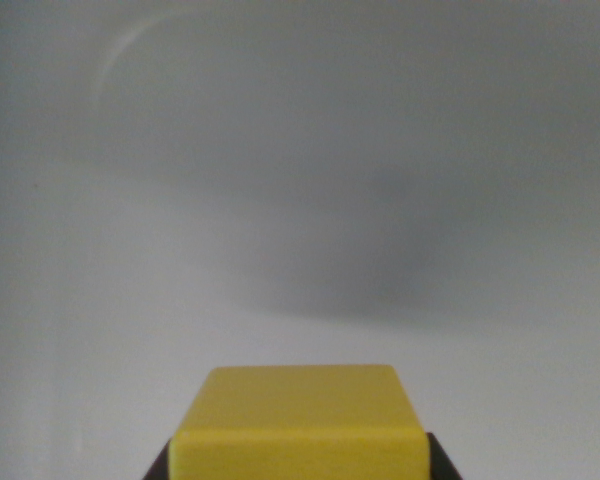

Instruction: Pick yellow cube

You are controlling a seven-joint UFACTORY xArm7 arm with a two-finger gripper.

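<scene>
Wrist view, bottom centre: gripper (298,462) mostly out of frame, only two dark finger tips show, one at the wrist view's left bottom corner of the cube, one at the right, both pressed against its sides, so it is closed on the yellow cube (298,420) at cube width. Cube sits between the fingers, filling the lower middle of the picture; smooth matte plastic look, rounded edges and corners, top face paler than front face. Behind it a plain light grey surface (130,300), blurred, featureless, with a soft dark shadow (380,260) toward the right and a faint pale curved mark (115,55) upper left. The cube does not touch the surface.
</scene>
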